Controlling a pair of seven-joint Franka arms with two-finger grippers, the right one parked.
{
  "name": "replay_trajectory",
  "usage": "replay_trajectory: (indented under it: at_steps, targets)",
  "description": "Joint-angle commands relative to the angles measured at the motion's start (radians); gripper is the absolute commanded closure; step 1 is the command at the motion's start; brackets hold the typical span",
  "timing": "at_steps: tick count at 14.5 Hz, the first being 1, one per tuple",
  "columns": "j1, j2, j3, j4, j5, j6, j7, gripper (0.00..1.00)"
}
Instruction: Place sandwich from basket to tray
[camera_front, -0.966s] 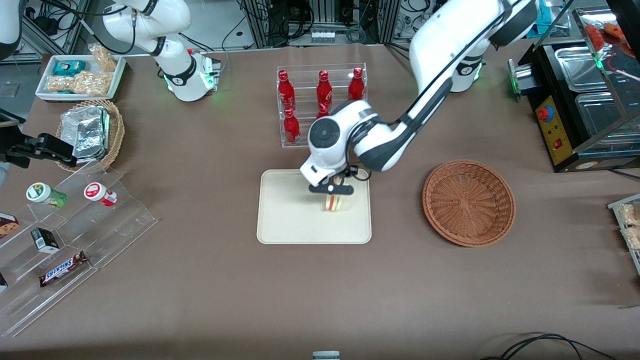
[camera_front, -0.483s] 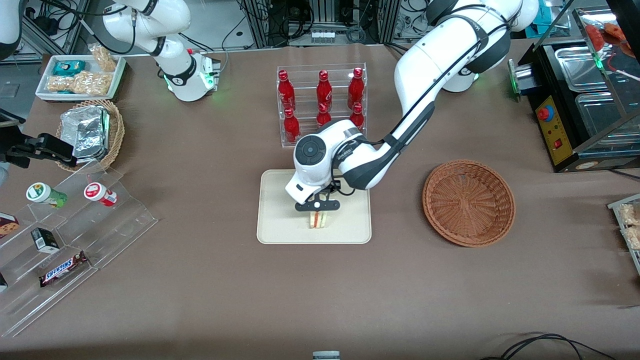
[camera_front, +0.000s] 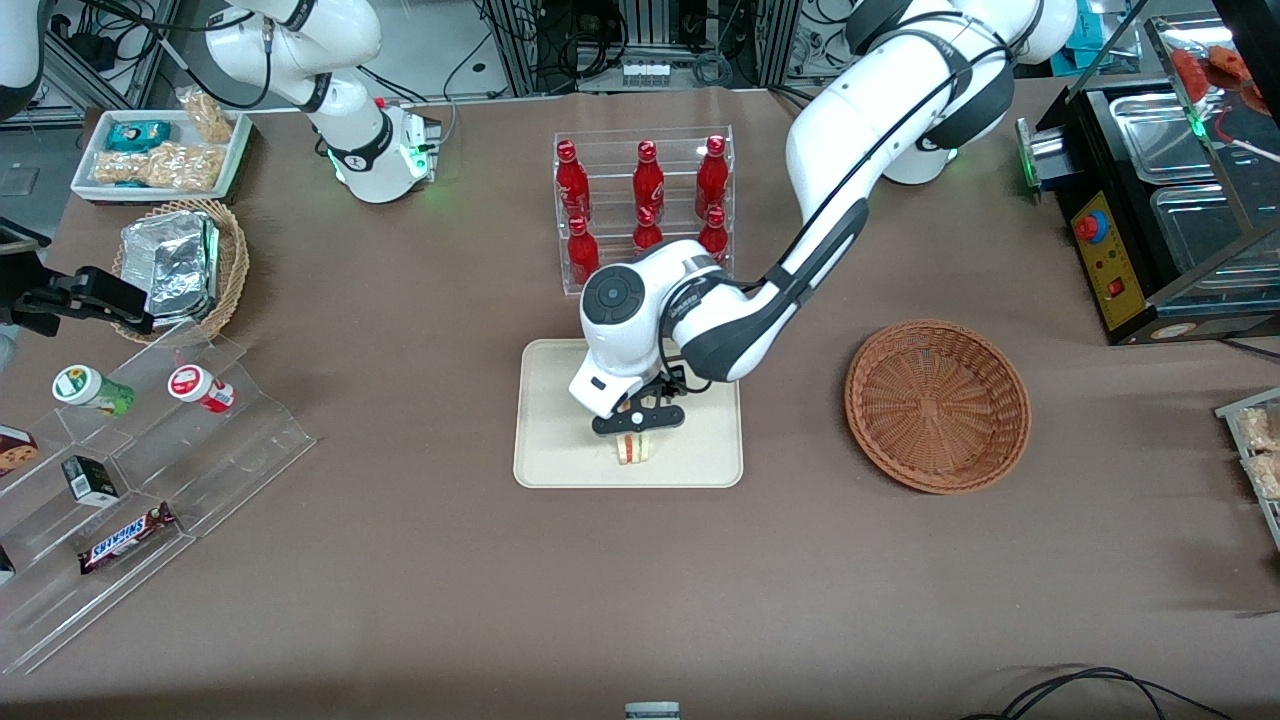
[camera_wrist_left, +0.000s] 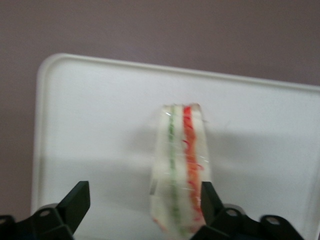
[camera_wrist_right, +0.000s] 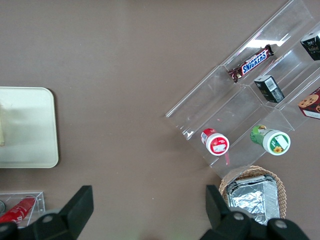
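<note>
The sandwich (camera_front: 632, 450) (camera_wrist_left: 181, 170), a pale wedge with red, orange and green layers showing, stands on edge on the cream tray (camera_front: 560, 445) (camera_wrist_left: 95, 115), near the tray's middle. My left gripper (camera_front: 637, 420) (camera_wrist_left: 143, 192) hangs just above it and is open. One fingertip (camera_wrist_left: 209, 195) is against the sandwich's red side. The other (camera_wrist_left: 77, 197) stands well clear of it. The reddish-brown wicker basket (camera_front: 937, 405) sits empty beside the tray, toward the working arm's end of the table.
A clear rack of red bottles (camera_front: 643, 205) stands just past the tray, farther from the front camera. Toward the parked arm's end are a stepped acrylic display with snacks (camera_front: 150, 450), a tan basket of foil packs (camera_front: 180, 265) and a white snack tray (camera_front: 165, 150).
The arm carried the sandwich across the tray toward the front camera and lowered it. The sandwich now rests on the tray, with the fingers spread around it.
</note>
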Motion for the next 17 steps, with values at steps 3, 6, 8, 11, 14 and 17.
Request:
replay_trajectory:
  at_steps: [3, 6, 8, 11, 14, 17]
  targets:
    - [0.175, -0.296, -0.004, -0.057, -0.165, -0.275, 0.109, 0.0]
    - [0.345, -0.486, -0.003, -0.169, -0.297, -0.375, 0.3, 0.0]
    - [0.468, -0.567, -0.003, -0.194, -0.316, -0.493, 0.416, 0.0]
    - [0.62, -0.638, -0.001, -0.189, -0.328, -0.607, 0.503, 0.0]
    - [0.642, -0.709, 0.11, -0.192, -0.339, -0.664, 0.639, 0.0]
    - [0.431, -0.769, 0.426, -0.209, -0.463, -0.724, 0.823, 0.0]
